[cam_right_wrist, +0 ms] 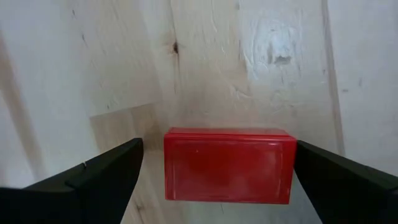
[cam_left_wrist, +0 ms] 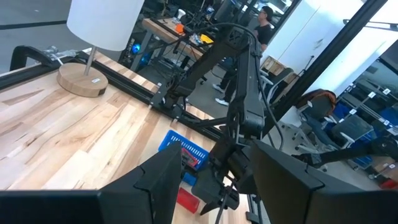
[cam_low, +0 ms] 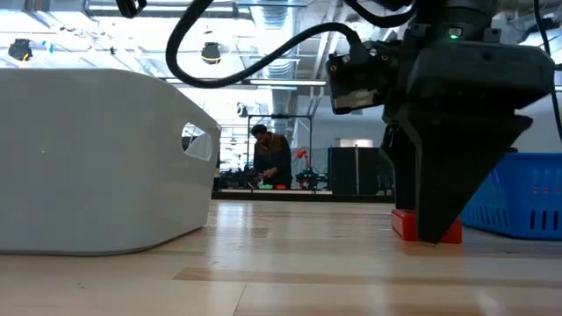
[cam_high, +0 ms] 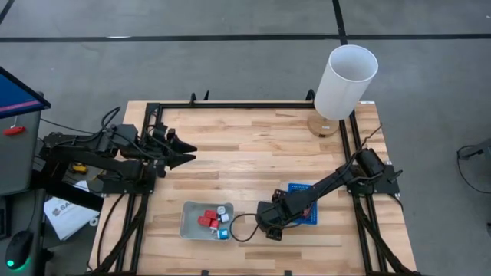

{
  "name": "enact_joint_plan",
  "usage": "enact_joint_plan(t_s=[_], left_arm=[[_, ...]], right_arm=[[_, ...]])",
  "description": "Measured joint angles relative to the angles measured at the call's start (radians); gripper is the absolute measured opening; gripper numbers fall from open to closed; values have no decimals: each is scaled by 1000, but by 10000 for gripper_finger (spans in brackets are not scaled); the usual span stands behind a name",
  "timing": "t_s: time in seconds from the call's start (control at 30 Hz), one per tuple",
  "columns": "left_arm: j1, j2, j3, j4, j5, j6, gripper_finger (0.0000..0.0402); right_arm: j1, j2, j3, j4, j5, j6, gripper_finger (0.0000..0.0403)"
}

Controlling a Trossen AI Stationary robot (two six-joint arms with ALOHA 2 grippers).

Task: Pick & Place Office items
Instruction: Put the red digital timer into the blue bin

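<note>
Right wrist view puts a red block (cam_right_wrist: 229,165) flat on the bare wood straight below me, between the two spread fingers of the right gripper (cam_right_wrist: 221,171), a gap showing on each side, so nothing is pinched yet. I judge I am lined up for a pick. From the low view the fingers reach down to the table around that block, which sits just beside the blue tray (cam_low: 518,197) and apart from the grey tray (cam_low: 97,158). Overhead, the grey tray (cam_high: 189,222) already holds several red blocks (cam_high: 208,221) with small white and cyan bits beside them, so I take it as the drop point; a dark cable (cam_high: 239,228) loops between it and the block. Farther from the block, the left gripper (cam_high: 182,152) waits above the table's left side, jaws partly apart and empty. Farthest off, the tall white cylinder (cam_high: 345,81) stands at the back corner, clear of my path.
</note>
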Motion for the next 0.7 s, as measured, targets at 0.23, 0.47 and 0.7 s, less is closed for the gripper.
enact_joint_plan(t_s=[0.23,0.47,0.7], left_arm=[[0,0,0,16,0,1,186],[0,0,0,16,-1,1,186],[0,0,0,16,-2,1,186]], right_arm=[[-3,-2,1,-24,20,-3,389],[-7,-2,1,-36,14,-3,322],[-47,4,59,-147,-48,27,283]])
